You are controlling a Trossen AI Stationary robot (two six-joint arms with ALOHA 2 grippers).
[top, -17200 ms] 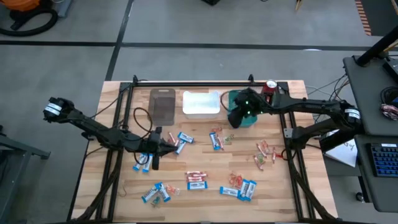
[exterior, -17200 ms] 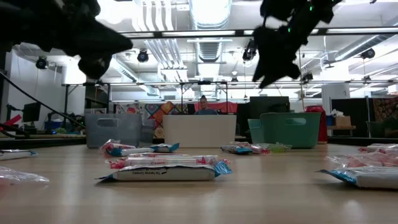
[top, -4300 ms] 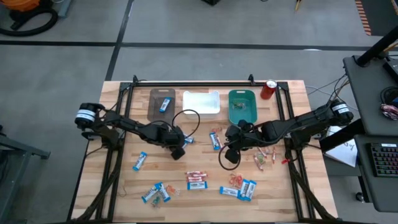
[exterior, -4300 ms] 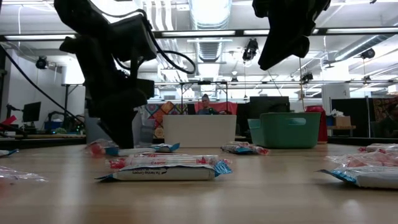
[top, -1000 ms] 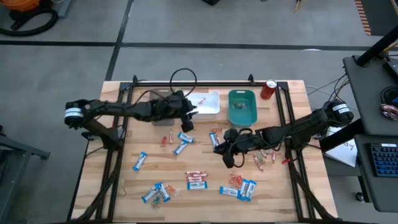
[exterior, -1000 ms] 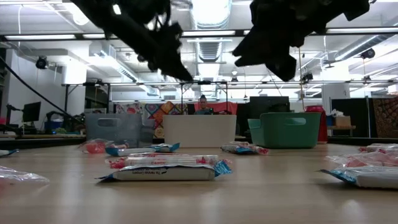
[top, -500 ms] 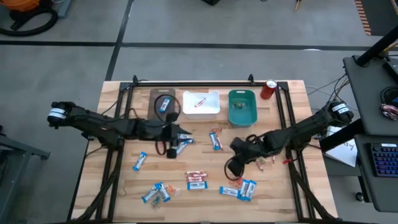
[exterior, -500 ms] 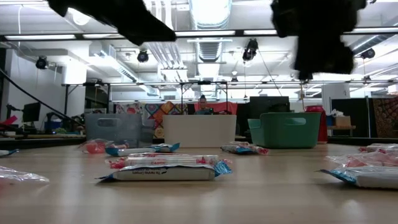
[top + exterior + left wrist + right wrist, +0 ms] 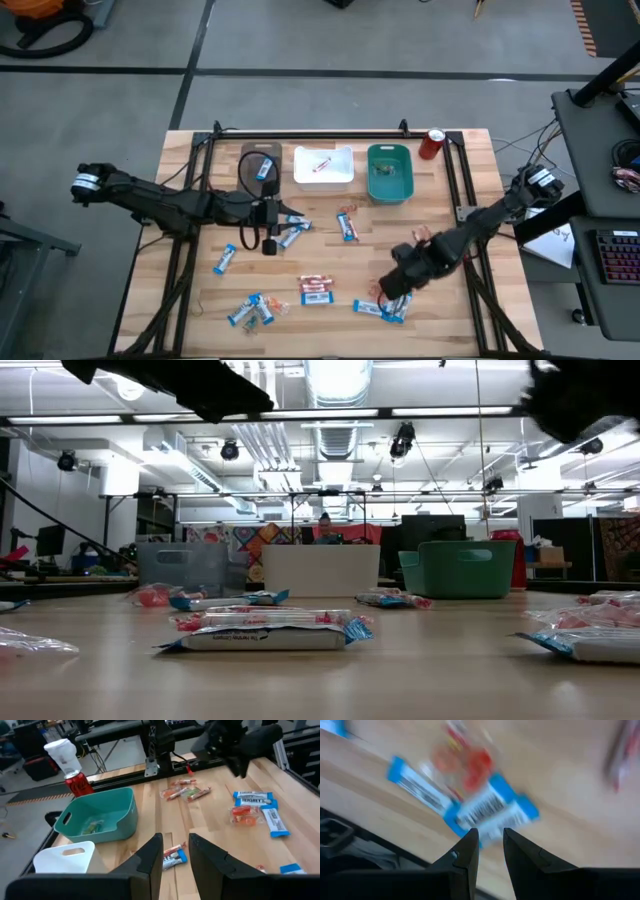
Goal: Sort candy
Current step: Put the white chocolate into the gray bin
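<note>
Candy lies scattered over the counter: blue bars with orange-red pieces near the front right, red bars at front centre, more blue bars at front left, a single blue bar left of centre, another mid-counter, and small twisted pieces toward the right edge. One blue bar lies in the grey bin, one red piece in the white bin, and some small pieces in the teal bin; the three bins stand in a row at the back, with a soda can just to the teal bin's right.

The right gripper hangs just over the front-right blue bars; in its wrist view the fingers stand a narrow gap apart with nothing between them, above a blue bar. The left gripper is left of centre, beside blue bars; its fingers are likewise narrowly parted and empty.
</note>
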